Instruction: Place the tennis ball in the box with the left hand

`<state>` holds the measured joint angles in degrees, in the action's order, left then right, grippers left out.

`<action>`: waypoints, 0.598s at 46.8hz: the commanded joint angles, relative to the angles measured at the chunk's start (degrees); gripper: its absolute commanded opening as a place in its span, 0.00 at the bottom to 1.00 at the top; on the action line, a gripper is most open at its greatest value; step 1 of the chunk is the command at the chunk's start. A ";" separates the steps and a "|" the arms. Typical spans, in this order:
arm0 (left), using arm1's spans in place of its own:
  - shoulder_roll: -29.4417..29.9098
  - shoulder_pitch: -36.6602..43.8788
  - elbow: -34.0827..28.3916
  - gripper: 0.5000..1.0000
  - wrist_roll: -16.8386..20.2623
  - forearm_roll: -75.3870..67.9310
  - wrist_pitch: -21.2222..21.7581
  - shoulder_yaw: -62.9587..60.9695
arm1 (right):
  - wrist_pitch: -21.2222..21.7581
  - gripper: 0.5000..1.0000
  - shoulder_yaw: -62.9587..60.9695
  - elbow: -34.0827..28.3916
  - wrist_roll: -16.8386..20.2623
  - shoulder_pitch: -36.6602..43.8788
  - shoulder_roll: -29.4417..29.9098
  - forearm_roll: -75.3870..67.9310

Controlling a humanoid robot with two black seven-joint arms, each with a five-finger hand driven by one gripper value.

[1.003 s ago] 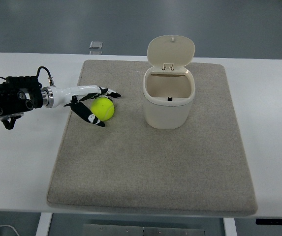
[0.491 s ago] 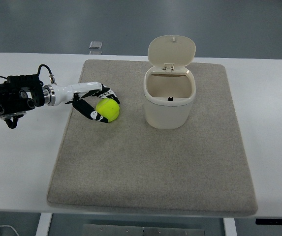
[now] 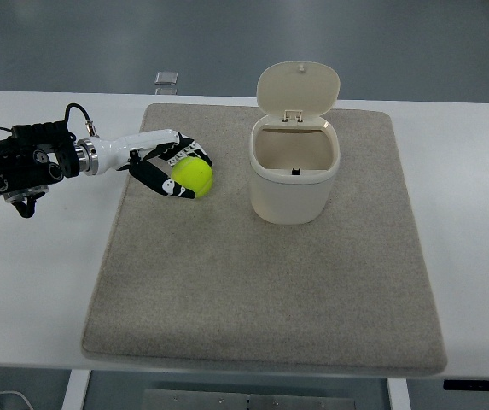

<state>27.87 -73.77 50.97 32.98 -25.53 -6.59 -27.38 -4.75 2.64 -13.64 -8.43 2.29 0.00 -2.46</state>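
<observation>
- White surface [image 3: 22, 282] carried grey mat [image 3: 261, 282].
- Left hand [image 3: 169, 164] curled around tennis ball [image 3: 192, 176], left of centre.
- Grasp step; next likely carry rightward over open box [image 3: 293, 171].

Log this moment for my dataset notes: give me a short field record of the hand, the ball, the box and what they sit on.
working hand: left hand, arm entering from the picture's left
hand state: fingers curled around the tennis ball
ball position: over the grey mat, left of the box
box: cream, upright on the mat, lid flipped open toward the far side
box contents: ball not inside yet
surface: mat lying on a white table
right hand: not in view
</observation>
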 commanded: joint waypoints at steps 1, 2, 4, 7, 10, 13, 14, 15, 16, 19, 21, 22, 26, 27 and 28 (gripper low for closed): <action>0.16 0.46 -1.83 0.00 -0.02 1.26 0.00 3.11 | 0.00 0.88 0.00 0.02 0.00 0.00 0.00 0.00; 0.16 0.81 -2.44 0.00 -0.02 2.14 0.00 4.25 | 0.00 0.88 0.00 0.02 0.00 0.00 0.00 0.00; 0.25 1.60 -3.94 0.00 -0.02 4.34 -0.09 7.24 | 0.00 0.88 0.00 0.02 0.00 0.00 0.00 0.00; 0.34 2.40 -6.13 0.00 -0.02 6.89 -0.26 11.63 | 0.00 0.88 0.00 0.02 0.00 0.00 0.00 0.00; 0.34 2.92 -8.07 0.00 -0.02 9.00 -0.44 16.11 | 0.00 0.88 0.00 0.02 0.00 0.00 0.00 0.00; 0.34 3.28 -10.53 0.00 0.07 11.37 -1.31 20.86 | 0.00 0.88 0.00 0.02 0.00 0.00 0.00 0.00; 0.34 3.36 -11.41 0.00 0.07 12.16 -1.49 22.35 | 0.00 0.88 0.00 0.02 0.00 0.00 0.00 0.00; 0.34 3.37 -12.20 0.00 0.07 12.78 -1.93 23.68 | 0.00 0.88 0.00 -0.07 0.00 0.00 0.00 0.00; 0.34 3.37 -12.73 0.00 0.07 13.22 -2.45 25.08 | 0.00 0.88 0.00 0.02 0.00 0.00 0.00 0.00; 0.08 3.19 -13.44 0.00 0.07 13.58 -4.30 29.04 | 0.00 0.88 0.00 0.02 0.00 0.00 0.00 0.00; -0.01 2.93 -13.26 0.00 0.07 13.58 -5.09 31.94 | 0.00 0.88 0.00 0.02 0.00 0.00 0.00 0.00; -0.10 2.75 -13.00 0.00 0.07 13.58 -5.27 33.43 | 0.00 0.88 0.00 0.02 0.00 0.00 0.00 0.00; -0.28 1.79 -12.21 0.00 0.07 13.49 -5.89 37.74 | 0.00 0.88 0.00 -0.07 0.00 0.00 0.00 0.00; -0.28 1.52 -11.77 0.00 0.07 13.49 -6.15 38.53 | 0.00 0.88 0.00 0.02 0.00 0.00 0.00 0.00; -0.28 1.17 -11.33 0.00 0.16 13.40 -6.50 39.15 | 0.00 0.88 0.00 -0.07 0.00 0.00 0.00 0.00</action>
<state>27.63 -71.73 38.47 33.05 -11.96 -12.36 9.33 -4.75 2.64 -13.64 -8.45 2.28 0.00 -2.46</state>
